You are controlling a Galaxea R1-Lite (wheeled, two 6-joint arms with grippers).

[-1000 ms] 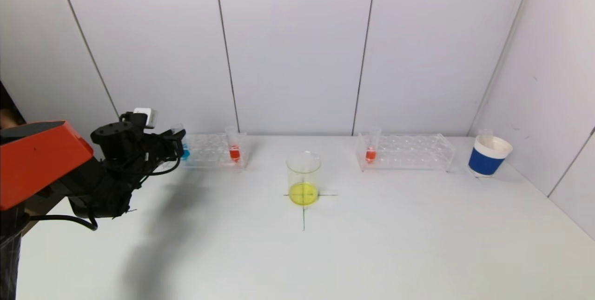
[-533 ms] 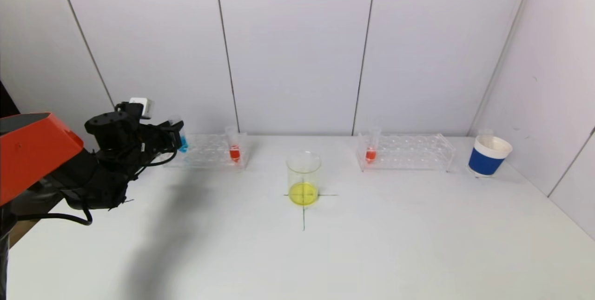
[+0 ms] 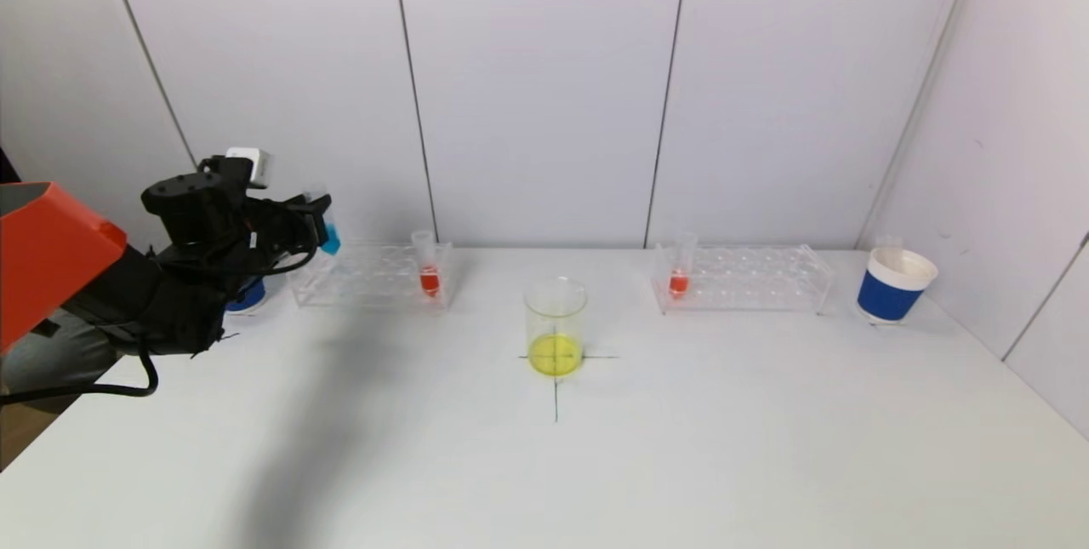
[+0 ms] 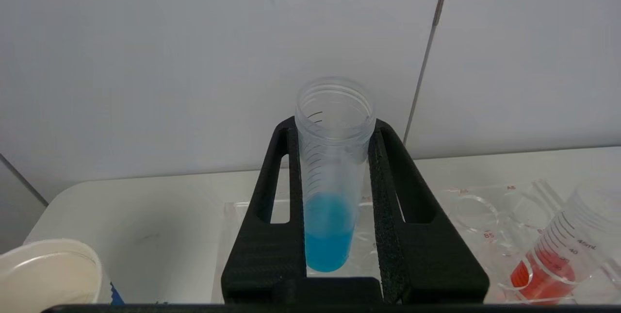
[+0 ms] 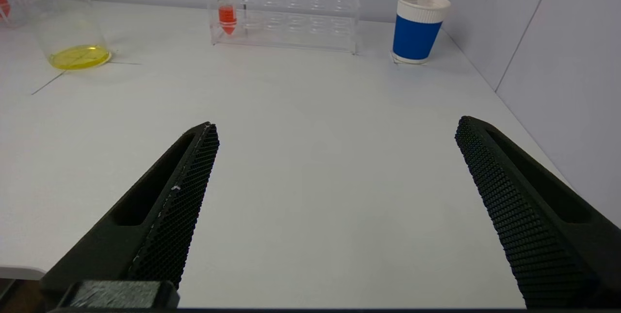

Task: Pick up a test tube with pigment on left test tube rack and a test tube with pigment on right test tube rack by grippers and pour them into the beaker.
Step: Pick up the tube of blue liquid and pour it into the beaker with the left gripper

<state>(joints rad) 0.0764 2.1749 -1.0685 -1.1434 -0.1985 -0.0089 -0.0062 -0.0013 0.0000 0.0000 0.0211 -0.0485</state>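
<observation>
While I watch from the head view, my left gripper (image 3: 316,225) is up above the far-left end of the left rack (image 3: 370,275), clamped on the blue tube (image 3: 328,236), which is lifted clear of the rack. One red tube (image 3: 428,268) stands at that rack's right end. At mid-counter (image 3: 595,464) sits the beaker (image 3: 555,326), yellow liquid in its bottom, on a black cross mark. Over on the right rack (image 3: 744,278), another red tube (image 3: 679,270) stands at its left end, and a blue paper cup (image 3: 895,285) sits further right.

Left wrist view now: both fingers (image 4: 271,206) pressed against the sides of the blue tube (image 4: 331,177), upright, open-mouthed, blue pigment in its lower part. A white cup rim (image 4: 48,274) shows nearby, and the red tube (image 4: 558,259) stands upright in the left rack (image 4: 485,221).

Right wrist view: my right gripper (image 5: 335,131) hangs over bare counter (image 5: 310,157), fingers (image 5: 184,191) spread wide, holding nothing. Well ahead I see the beaker (image 5: 63,19), the right rack (image 5: 291,19) with its red tube (image 5: 226,7), and the blue paper cup (image 5: 419,26).
</observation>
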